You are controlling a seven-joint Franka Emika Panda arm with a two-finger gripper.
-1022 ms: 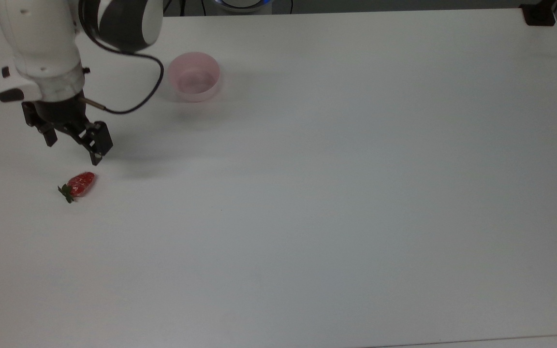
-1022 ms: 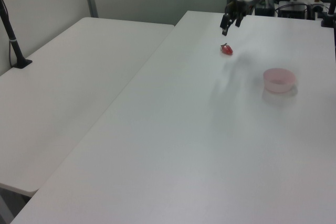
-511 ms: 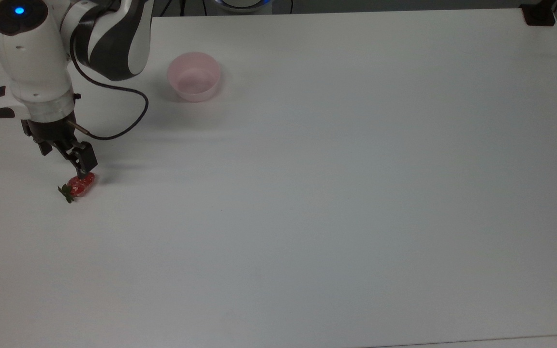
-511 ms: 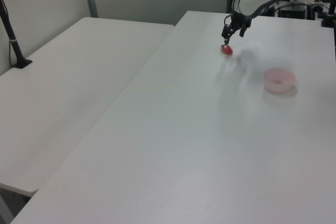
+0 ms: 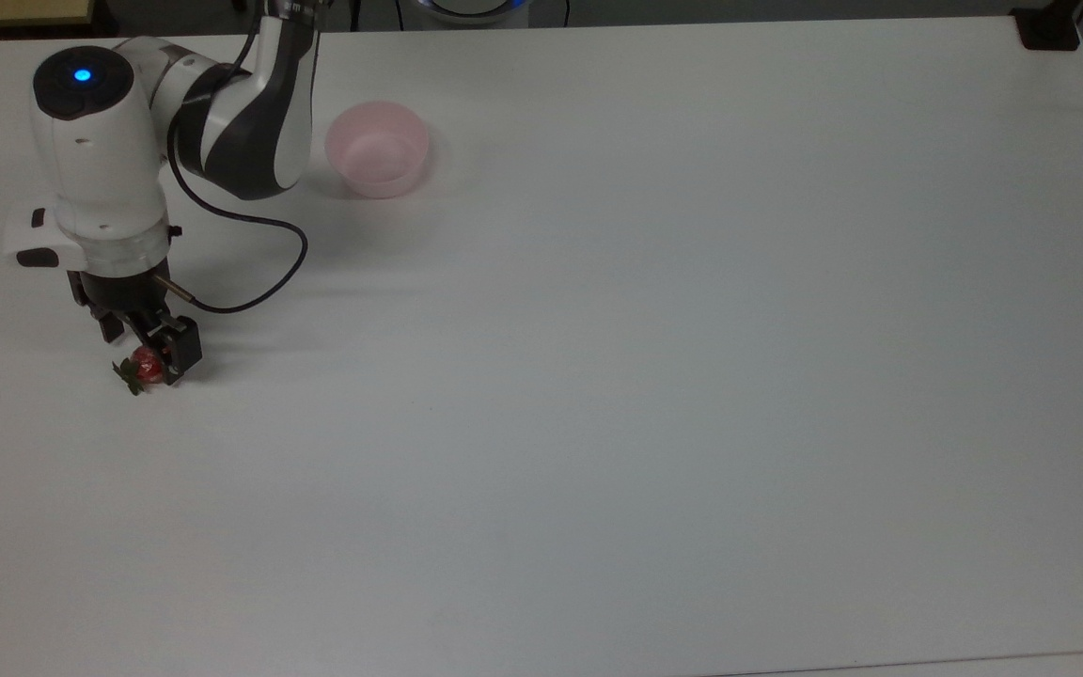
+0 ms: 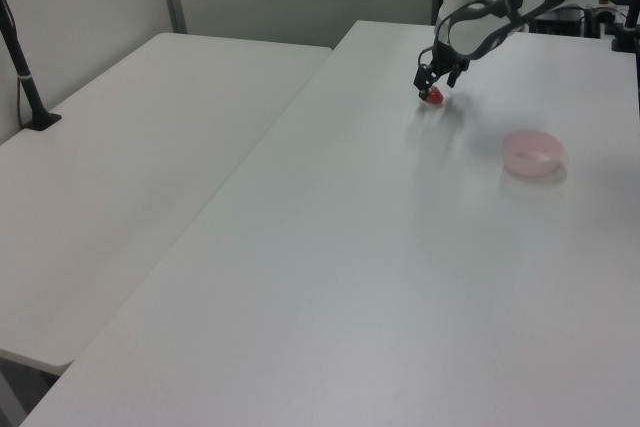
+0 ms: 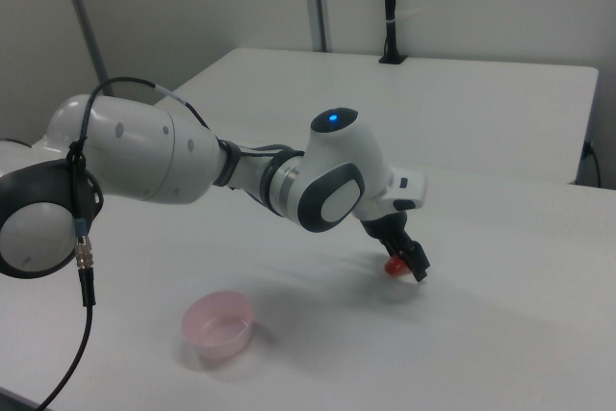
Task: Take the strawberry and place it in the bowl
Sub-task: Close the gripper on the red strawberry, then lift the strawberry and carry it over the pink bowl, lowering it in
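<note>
The strawberry [image 5: 145, 367] [image 6: 433, 96] [image 7: 394, 265], red with a green cap, lies on the white table [image 5: 645, 376] near the top view's left edge. My gripper [image 5: 151, 353] [image 6: 432, 90] [image 7: 404, 262] is down over it and open. One black finger stands on each side of the fruit, partly hiding it. The bowl [image 5: 377, 150] [image 6: 533, 152] [image 7: 219, 326], pale pink and holding nothing, stands apart from the strawberry, up and to the right in the top view.
The arm's black cable [image 5: 250, 301] loops over the table between gripper and bowl. A black clamp [image 5: 1049, 28] sits at the top view's far right corner. A second white table [image 6: 150, 147] with a black post [image 6: 25, 77] adjoins on the left view's left.
The gripper has come down from above the table onto the strawberry, and its fingers now straddle it. Strawberry and bowl have stayed in place.
</note>
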